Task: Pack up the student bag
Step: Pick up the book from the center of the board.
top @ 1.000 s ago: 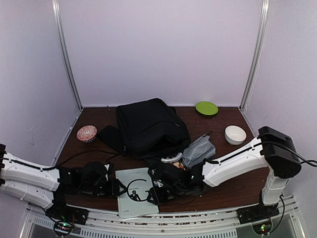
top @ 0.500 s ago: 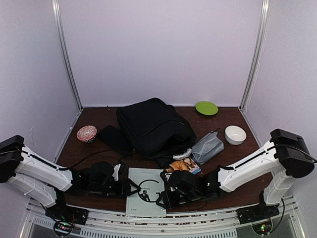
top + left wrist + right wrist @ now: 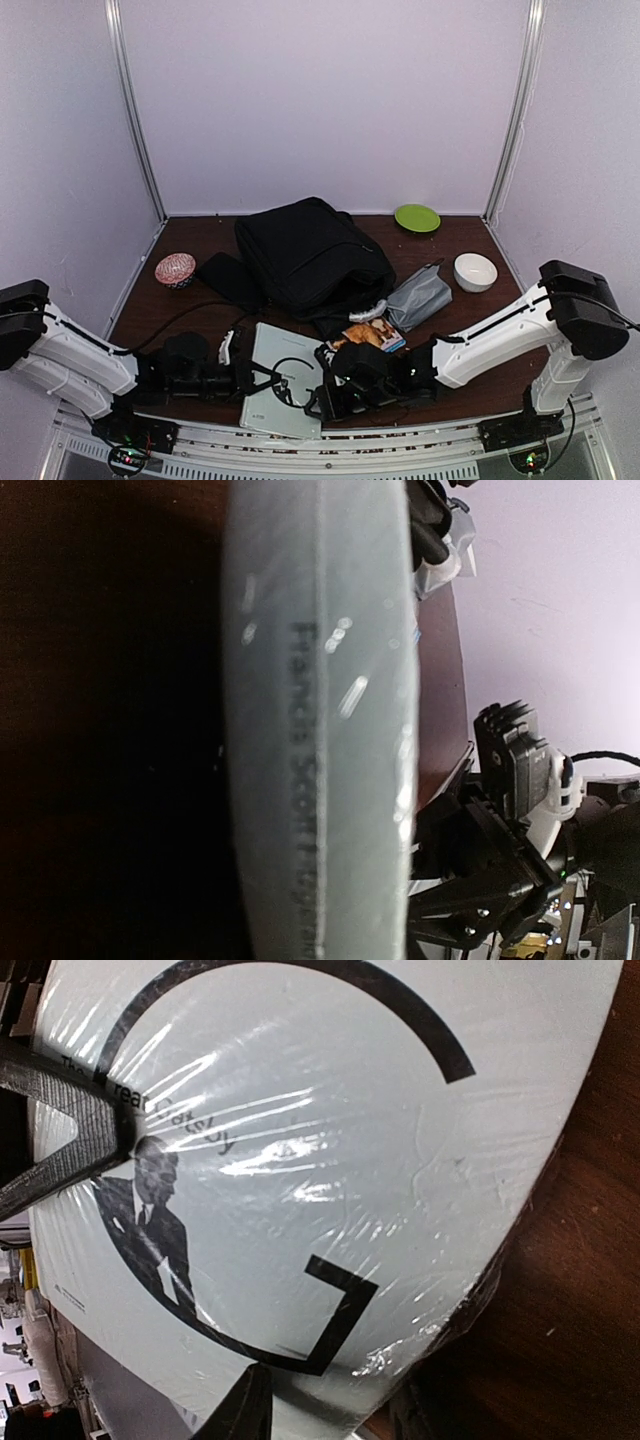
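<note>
Finds the book [image 3: 280, 385] just in front of the bag [image 3: 310, 258], cover up, flanked by the left gripper [image 3: 243, 377] at its spine and the right gripper [image 3: 322, 398] at the opposite edge; probably bracketed that way so as to tip a thin flat thing off the table [image 3: 470, 340] before carrying it to the bag. Shows the right gripper's fingers [image 3: 70, 1125] spread apart over the shrink-wrapped cover, clamped on nothing; the left has just closed on the spine, with the spine large in its own view and no fingers seen. Reads as bracing from one side, working from the other. As for the bag: black soft fabric, slumped at the back middle of the table, by far the biggest thing there; straps trailing to its left, a zip line faintly showing; cannot tell whether its mouth is open. Notes a grey pouch [image 3: 420, 297] and a small book [image 3: 368, 335] just right of the bag's front, not yet packed.
</note>
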{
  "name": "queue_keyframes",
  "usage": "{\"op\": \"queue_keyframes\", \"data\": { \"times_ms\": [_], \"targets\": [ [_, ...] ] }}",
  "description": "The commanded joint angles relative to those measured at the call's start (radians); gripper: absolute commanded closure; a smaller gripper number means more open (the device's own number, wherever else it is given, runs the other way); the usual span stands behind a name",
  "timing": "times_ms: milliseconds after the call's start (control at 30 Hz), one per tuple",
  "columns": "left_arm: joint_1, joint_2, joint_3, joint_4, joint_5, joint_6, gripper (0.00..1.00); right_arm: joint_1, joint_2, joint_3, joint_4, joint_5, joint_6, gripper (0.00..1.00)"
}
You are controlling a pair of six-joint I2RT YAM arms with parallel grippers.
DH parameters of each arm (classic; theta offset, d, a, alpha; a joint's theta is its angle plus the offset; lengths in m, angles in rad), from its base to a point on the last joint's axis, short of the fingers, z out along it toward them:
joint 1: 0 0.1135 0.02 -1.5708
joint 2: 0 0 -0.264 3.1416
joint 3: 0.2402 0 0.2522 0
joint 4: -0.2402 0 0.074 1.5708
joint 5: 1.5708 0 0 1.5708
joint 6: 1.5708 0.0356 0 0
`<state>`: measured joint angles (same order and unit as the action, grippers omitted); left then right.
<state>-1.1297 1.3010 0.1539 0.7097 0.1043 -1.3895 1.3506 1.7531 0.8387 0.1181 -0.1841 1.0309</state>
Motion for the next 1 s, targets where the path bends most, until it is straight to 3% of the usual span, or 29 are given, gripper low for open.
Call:
{"op": "queue_keyframes", "data": {
  "times_ms": [0,300,400,533,667,800,967],
  "targets": [
    [-0.053,-0.195,0.024,-0.303,0.029,0.111,1.0,0.019,-0.015,0.001,0.084,0.03,-0.068,0.59],
    [-0.053,-0.853,0.184,-1.032,-0.251,0.187,1.0,0.033,-0.255,0.029,-0.051,0.116,-0.235,0.41],
    [-0.053,-0.996,0.271,-1.152,-0.363,0.226,1.0,0.037,-0.356,0.01,-0.036,0.207,-0.262,0.33],
    [-0.051,-1.069,0.326,-1.024,-0.513,0.35,1.0,0.037,-0.447,-0.041,0.076,0.407,-0.202,0.26],
    [-0.051,-0.996,0.358,-0.744,-0.617,0.506,1.0,0.024,-0.496,-0.14,0.394,0.453,-0.178,0.14],
    [-0.051,-0.821,0.431,-0.448,-0.596,0.668,1.0,-0.013,-0.493,-0.14,0.514,0.37,-0.182,0.1],
    [-0.041,-0.583,0.575,-0.23,-0.489,0.742,1.0,-0.037,-0.467,-0.175,0.723,0.335,-0.173,0.09]
  ]
}}
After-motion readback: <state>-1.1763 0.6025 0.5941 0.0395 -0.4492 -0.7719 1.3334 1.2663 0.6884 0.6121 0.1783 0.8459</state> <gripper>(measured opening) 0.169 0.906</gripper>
